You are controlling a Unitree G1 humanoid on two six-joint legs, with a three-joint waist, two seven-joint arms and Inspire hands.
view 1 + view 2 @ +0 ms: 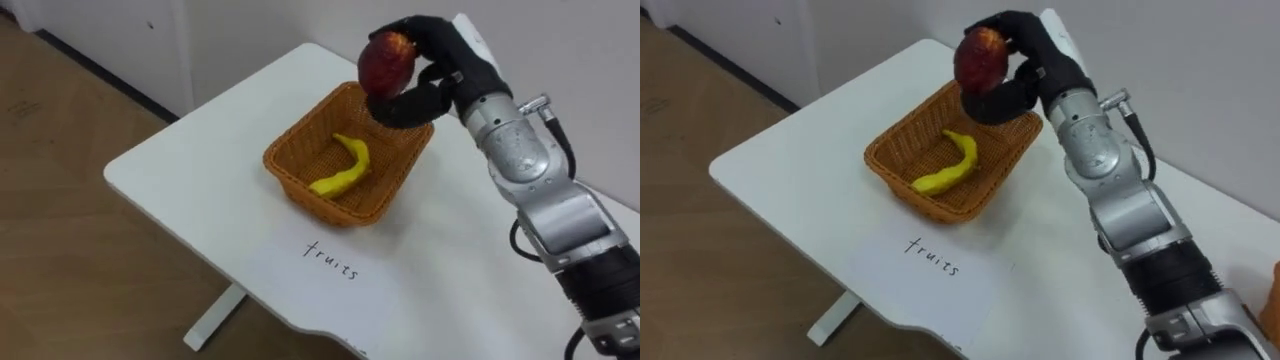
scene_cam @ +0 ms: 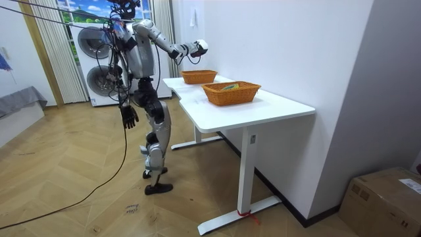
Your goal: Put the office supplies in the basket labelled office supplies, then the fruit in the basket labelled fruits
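Right hand (image 1: 440, 62) raised over the wicker basket (image 1: 300, 190), fingers and thumb curled round a red fruit (image 1: 386, 60), probably an apple, though its surface is not clear enough to be sure. The fruit is held above the basket's far rim, apart from the wicker. A yellow banana (image 1: 345, 170) lies inside the basket on its bottom. The basket stands on the white table (image 1: 180, 170), with a handwritten label (image 1: 330, 260) on the tabletop just before it. In the room view the robot stands at the table's far end; a second basket (image 2: 231, 93) sits nearer the camera, and the left hand (image 2: 129, 117) hangs at the robot's side, fully open
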